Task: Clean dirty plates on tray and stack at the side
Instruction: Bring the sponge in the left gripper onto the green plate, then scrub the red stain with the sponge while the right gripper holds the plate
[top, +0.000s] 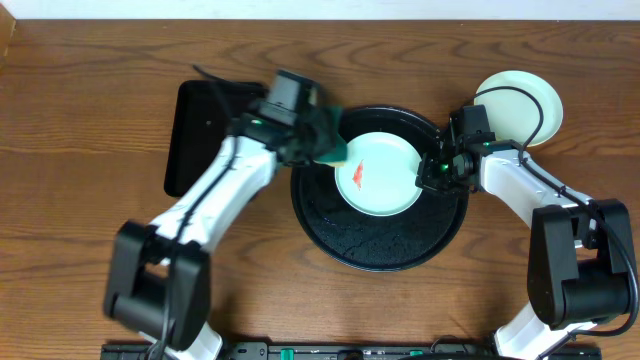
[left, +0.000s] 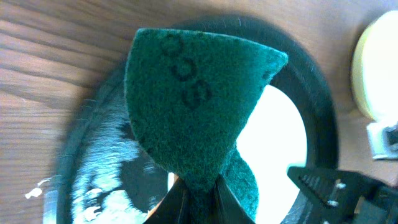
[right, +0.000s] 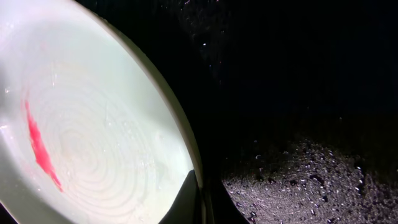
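A pale mint plate with a red-orange smear is held tilted over the round black tray. My right gripper is shut on the plate's right rim; its wrist view shows the plate, the red smear and a finger over the rim. My left gripper is shut on a green scouring pad at the plate's left edge. The pad fills the left wrist view above the plate. Pale plates lie stacked on the table at the right.
A rectangular black tray lies on the table left of the round tray, partly under my left arm. The round tray's floor is wet with droplets. The wooden table extends around both trays.
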